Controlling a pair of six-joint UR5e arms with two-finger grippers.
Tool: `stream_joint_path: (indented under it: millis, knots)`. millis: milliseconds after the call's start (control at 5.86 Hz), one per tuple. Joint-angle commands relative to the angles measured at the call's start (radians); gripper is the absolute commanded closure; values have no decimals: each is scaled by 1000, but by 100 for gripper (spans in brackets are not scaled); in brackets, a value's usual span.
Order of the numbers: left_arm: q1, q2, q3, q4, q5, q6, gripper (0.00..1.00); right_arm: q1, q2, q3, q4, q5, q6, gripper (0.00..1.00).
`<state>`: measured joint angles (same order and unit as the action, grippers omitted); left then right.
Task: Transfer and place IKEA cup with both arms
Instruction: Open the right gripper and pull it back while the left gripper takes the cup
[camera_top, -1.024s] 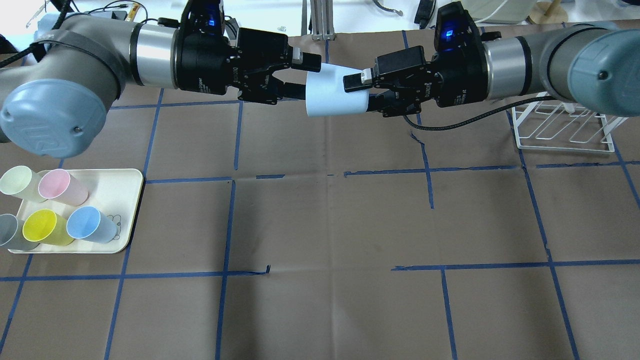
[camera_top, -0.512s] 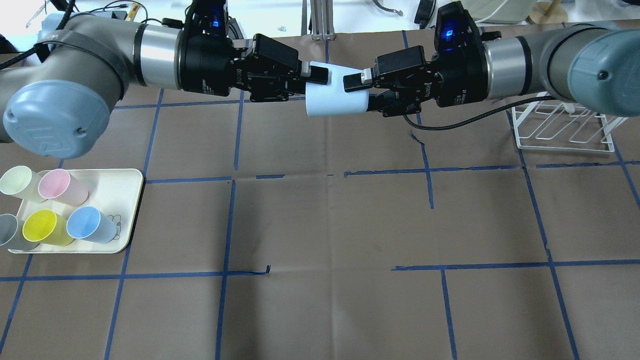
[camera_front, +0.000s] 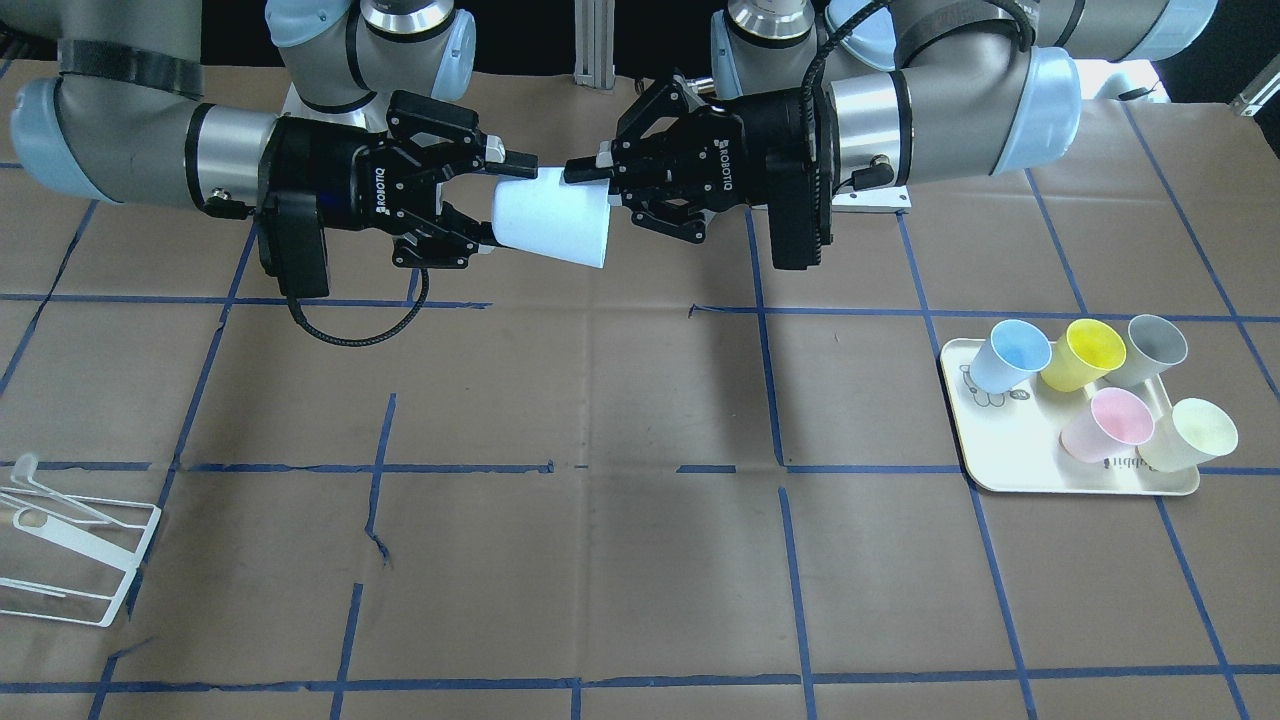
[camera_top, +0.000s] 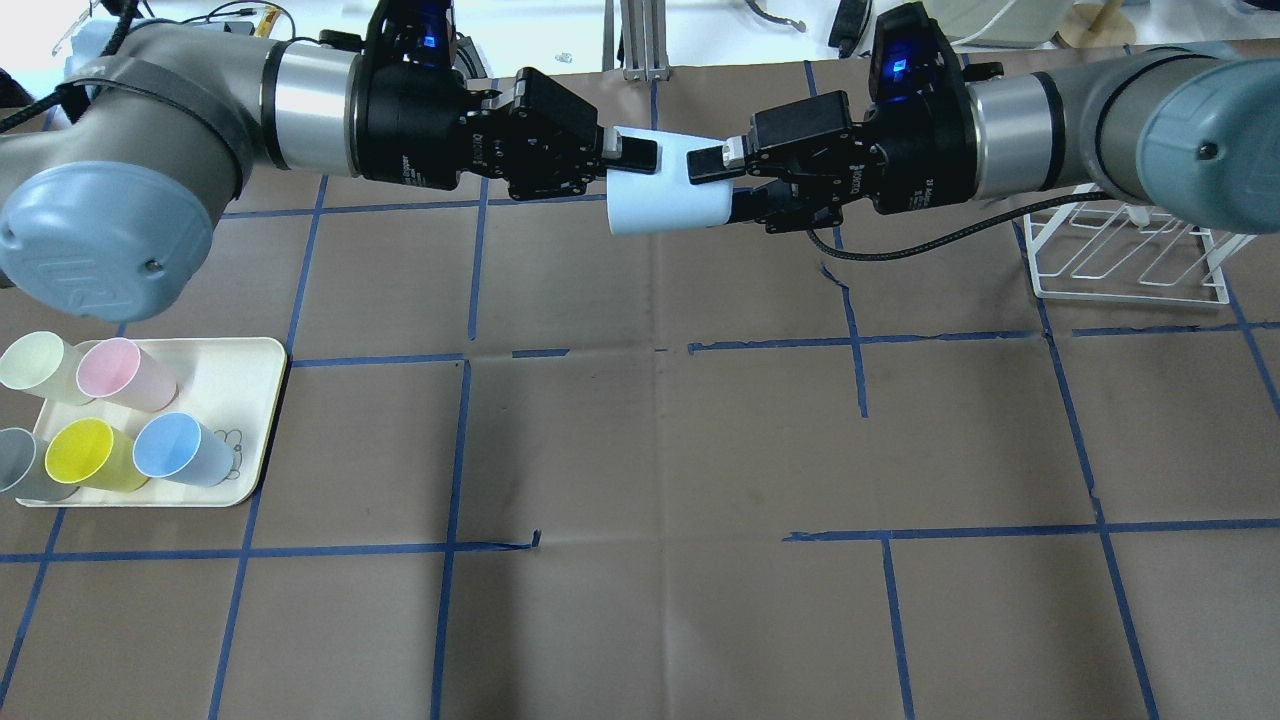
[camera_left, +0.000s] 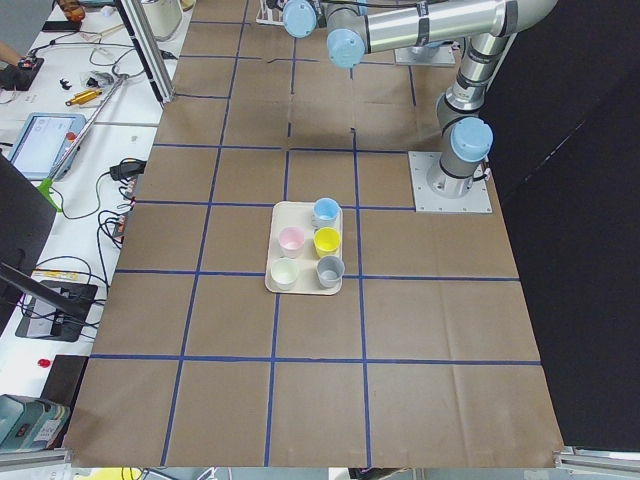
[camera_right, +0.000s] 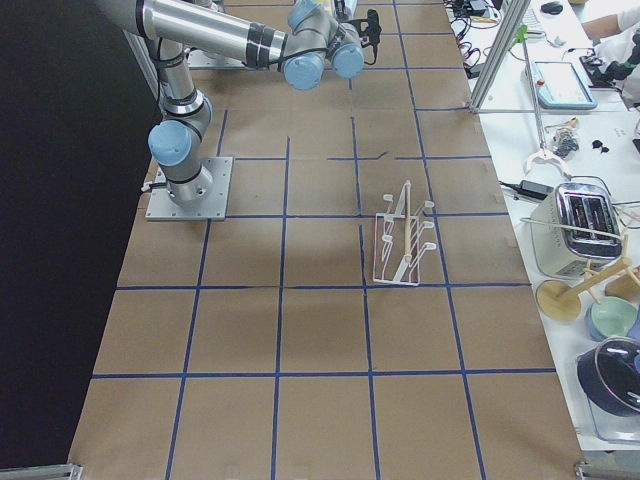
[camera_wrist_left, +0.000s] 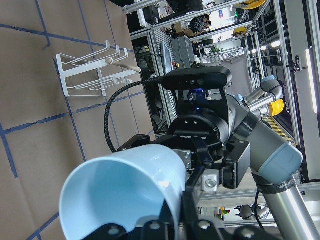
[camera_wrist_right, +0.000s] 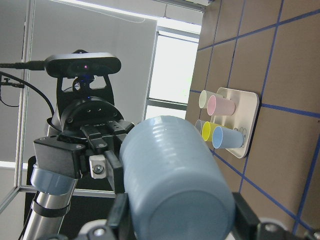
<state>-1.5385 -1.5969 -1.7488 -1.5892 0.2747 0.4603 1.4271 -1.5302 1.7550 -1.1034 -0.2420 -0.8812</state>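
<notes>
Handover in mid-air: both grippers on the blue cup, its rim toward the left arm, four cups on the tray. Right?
No: the tray holds five cups, not four (blue, yellow, grey, pink, pale green); the front-facing view shows it. The rest stands: left gripper and right gripper both grip the IKEA cup in mid-air, rim toward the left arm.

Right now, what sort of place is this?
Probably a robotics lab: two silver-grey jointed robot arms hold a pale blue plastic cup over a brown paper-covered table gridded with blue tape, beside a white workbench cluttered with cables and a tablet.
</notes>
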Motion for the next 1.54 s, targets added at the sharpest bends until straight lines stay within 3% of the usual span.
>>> stream_joint_path:
  millis: [0, 341, 512, 683, 854, 1024, 1366]
  knots:
    - [0, 3, 2, 0, 1, -6, 93, -4, -13, -8, -1, -2, 52, 0]
    - [0, -3, 3, -1, 12, -6, 93, -11, -8, -14, -19, -3, 100, 0]
    - [6, 0, 5, 0, 46, -50, 92, -40, -8, -19, -106, -38, 187, 0]
    - [9, 0, 11, 50, 196, -104, 92, -75, -1, -34, -280, -259, 318, 0]
    - [8, -9, 9, 92, 325, -133, 93, -79, -1, -43, -456, -422, 538, 0]
    - [8, -9, 9, 103, 550, -150, 93, -77, -4, -42, -560, -595, 673, 0]
    - [12, -18, 9, 103, 1004, -193, 92, -57, -11, -60, -645, -851, 767, 0]
